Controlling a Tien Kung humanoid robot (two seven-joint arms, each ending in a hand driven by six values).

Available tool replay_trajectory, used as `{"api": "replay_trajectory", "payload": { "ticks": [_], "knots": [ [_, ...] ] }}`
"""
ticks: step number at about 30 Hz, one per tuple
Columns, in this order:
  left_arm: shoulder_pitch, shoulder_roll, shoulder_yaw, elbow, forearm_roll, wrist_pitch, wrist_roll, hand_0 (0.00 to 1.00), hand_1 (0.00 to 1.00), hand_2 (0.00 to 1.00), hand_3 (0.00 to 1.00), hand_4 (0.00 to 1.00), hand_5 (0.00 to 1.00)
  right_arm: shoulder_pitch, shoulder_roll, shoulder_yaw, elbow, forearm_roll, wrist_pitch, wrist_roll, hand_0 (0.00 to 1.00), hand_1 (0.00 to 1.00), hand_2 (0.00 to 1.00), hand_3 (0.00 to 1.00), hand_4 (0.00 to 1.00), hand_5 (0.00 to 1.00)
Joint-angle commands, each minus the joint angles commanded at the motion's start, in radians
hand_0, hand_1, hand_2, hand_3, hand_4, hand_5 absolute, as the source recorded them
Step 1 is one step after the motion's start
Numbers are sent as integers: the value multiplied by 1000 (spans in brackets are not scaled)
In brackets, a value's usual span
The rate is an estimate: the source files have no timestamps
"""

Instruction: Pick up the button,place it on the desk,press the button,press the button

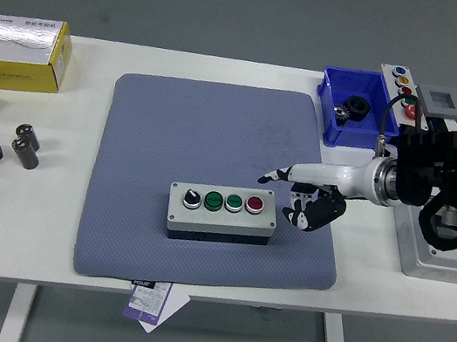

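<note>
A grey button box (221, 215) lies on the blue-grey mat (210, 124), toward the mat's front. Its top carries a black selector knob, two green buttons and a red button (255, 203) at the right end. My right hand (297, 195) hovers just behind and to the right of the box, clear of it. The index finger (270, 177) points left, its tip a little behind and above the red button. The other fingers are curled under the palm, holding nothing. The left arm is out of the picture.
Behind my right arm stand a blue bin (337, 117) holding a black part and a second button panel (405, 90). A grey machine base (438, 261) sits at the right edge. At the left are a yellow box (17, 54) and black nuts and cylinders (20, 145).
</note>
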Motion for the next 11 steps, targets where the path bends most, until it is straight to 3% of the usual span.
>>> {"api": "replay_trajectory", "payload": {
  "ticks": [4,6,7,11],
  "knots": [
    [2,-3,-9,0,7,0,0,687,629,551,595,666,210,-91,20,120,-32,-33,-84,75,21,270,336,998,274,94],
    [5,-7,-10,-1,9,-1,0,687,629,551,595,666,210,-150,52,180,-64,-70,-153,125,21,270,336,998,274,94],
    [7,-9,-12,-1,10,-1,0,687,630,551,594,666,210,-185,71,212,-82,-82,-194,153,9,282,359,998,458,176],
    [17,-17,-12,0,8,-1,1,687,630,551,594,666,210,-320,142,328,-155,-27,-339,267,9,282,359,998,458,176]
  ]
}}
